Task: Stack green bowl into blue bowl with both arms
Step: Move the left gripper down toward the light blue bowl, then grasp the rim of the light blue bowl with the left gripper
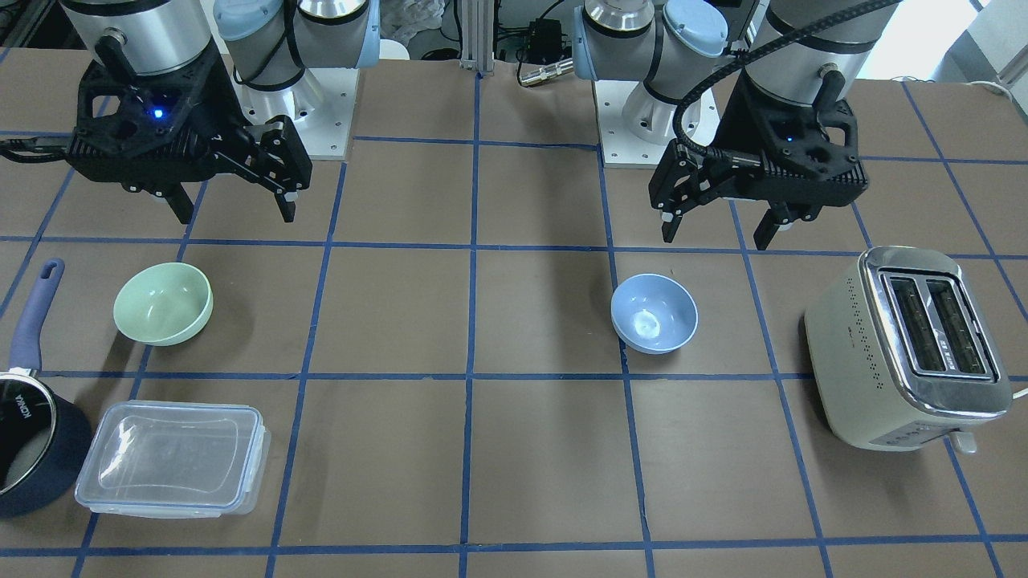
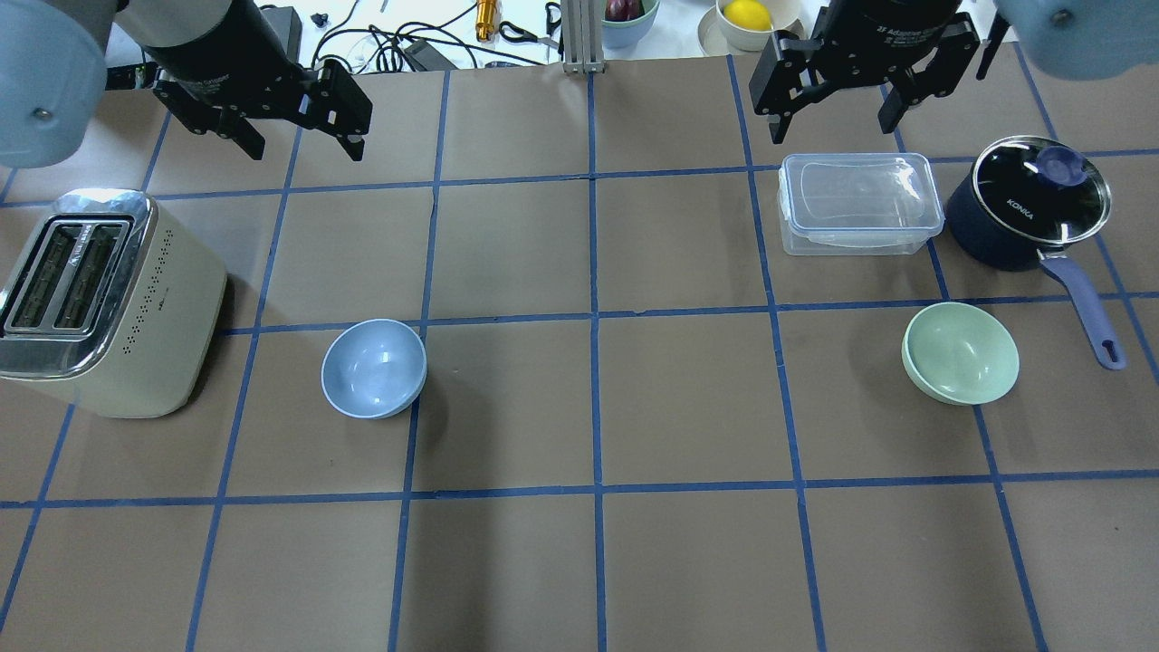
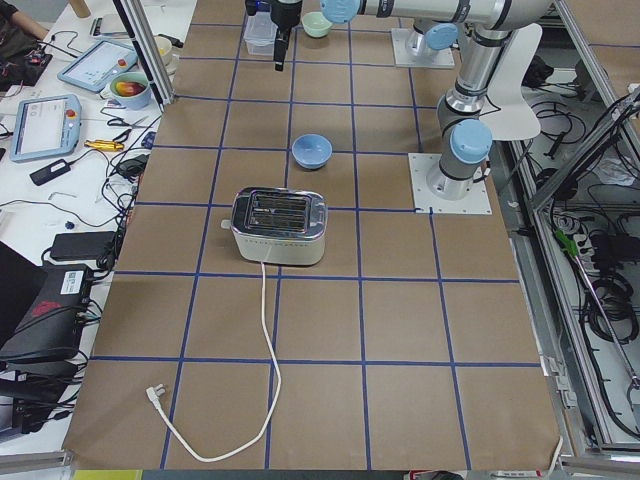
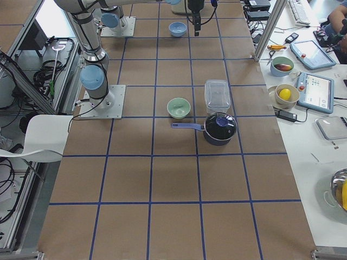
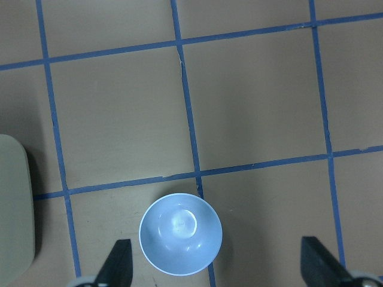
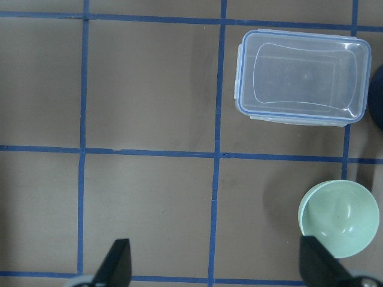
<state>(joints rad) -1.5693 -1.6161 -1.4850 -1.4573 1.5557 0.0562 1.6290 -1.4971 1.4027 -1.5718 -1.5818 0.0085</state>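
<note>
We log left gripper [image 1: 715, 238] and right gripper [image 1: 235, 215] both spread wide, empty, raised. Blue bowl [image 1: 654, 313] sits near the toaster [image 1: 907, 345]; green bowl [image 1: 163, 303] well apart, beside the saucepan [image 1: 36, 449].

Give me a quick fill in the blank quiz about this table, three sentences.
The blue bowl stands beside the cream ____.
The green bowl stands near the handle of the navy ____.
The left pincer and the right pincer both hang ____, holding nothing.
Missing words: toaster; saucepan; open.
</note>
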